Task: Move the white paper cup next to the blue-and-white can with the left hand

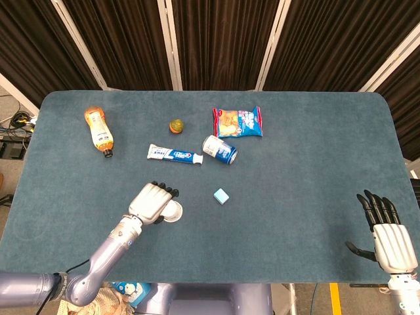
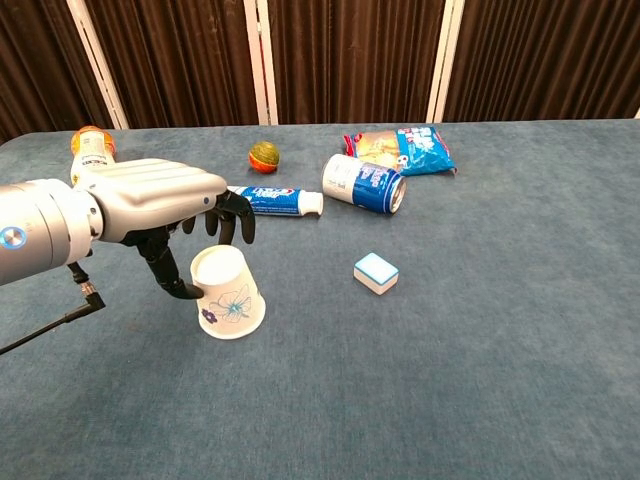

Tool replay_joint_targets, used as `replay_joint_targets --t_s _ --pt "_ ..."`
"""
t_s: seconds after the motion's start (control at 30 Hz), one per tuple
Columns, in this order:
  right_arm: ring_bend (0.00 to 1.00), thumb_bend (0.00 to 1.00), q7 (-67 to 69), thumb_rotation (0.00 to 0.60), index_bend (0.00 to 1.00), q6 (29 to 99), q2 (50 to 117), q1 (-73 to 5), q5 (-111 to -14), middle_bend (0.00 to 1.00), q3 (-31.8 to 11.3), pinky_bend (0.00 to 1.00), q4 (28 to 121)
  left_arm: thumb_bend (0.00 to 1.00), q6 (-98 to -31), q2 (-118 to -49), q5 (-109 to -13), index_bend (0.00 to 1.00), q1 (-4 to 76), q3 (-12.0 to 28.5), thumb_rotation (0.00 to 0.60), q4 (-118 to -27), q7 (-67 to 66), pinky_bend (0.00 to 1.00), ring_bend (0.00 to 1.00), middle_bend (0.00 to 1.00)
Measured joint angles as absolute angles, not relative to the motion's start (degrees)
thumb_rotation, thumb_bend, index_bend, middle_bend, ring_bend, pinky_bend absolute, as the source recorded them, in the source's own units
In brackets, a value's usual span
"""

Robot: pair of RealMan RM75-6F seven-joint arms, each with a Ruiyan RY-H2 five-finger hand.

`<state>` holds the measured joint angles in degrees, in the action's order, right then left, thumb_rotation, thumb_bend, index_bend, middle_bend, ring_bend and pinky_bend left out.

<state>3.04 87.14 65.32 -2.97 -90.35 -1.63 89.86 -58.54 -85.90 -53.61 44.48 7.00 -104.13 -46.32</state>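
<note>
The white paper cup [image 1: 174,211] [image 2: 230,300] stands upside down on the blue table, tilted a little, a flower print on its side. My left hand [image 1: 152,202] [image 2: 150,195] grips it: the thumb presses its left side and the fingers curl down over its far side. The blue-and-white can [image 1: 219,149] [image 2: 364,184] lies on its side further back and to the right, apart from the cup. My right hand [image 1: 387,233] hovers open at the table's near right corner, seen only in the head view.
A toothpaste tube [image 1: 174,155] [image 2: 275,200] lies just behind the hand, left of the can. A small blue block [image 1: 221,195] [image 2: 376,273] sits right of the cup, in front of the can. An orange ball [image 1: 176,126], a snack bag [image 1: 237,122] and an orange bottle [image 1: 98,130] lie further back.
</note>
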Motion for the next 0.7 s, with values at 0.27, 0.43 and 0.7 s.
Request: replay_joint_targets --t_s 0.27,0.43,0.7 --pt "0.0 0.07 3.1 0.6 0.0 87.1 65.27 -2.96 -90.33 0.0 -1.6 0.0 89.9 0.2 -59.42 -85.65 -54.89 0.3 44.89 6.48 0.6 -104.52 -45.02 0.37 0.31 0.4" --pt "0.0 0.07 3.07 0.6 0.0 87.12 65.29 -2.97 -90.36 0.0 -1.61 0.0 89.91 0.2 -60.1 -85.17 -55.79 0.3 45.16 6.91 0.6 -105.68 -43.88 0.37 0.31 0.39" --pt "0.0 0.07 3.28 0.6 0.0 87.06 65.22 -2.97 -90.27 0.0 -1.63 0.0 90.06 0.2 -61.51 -86.16 -58.54 0.3 46.87 10.74 0.6 -106.46 -40.7 0.37 0.31 0.39"
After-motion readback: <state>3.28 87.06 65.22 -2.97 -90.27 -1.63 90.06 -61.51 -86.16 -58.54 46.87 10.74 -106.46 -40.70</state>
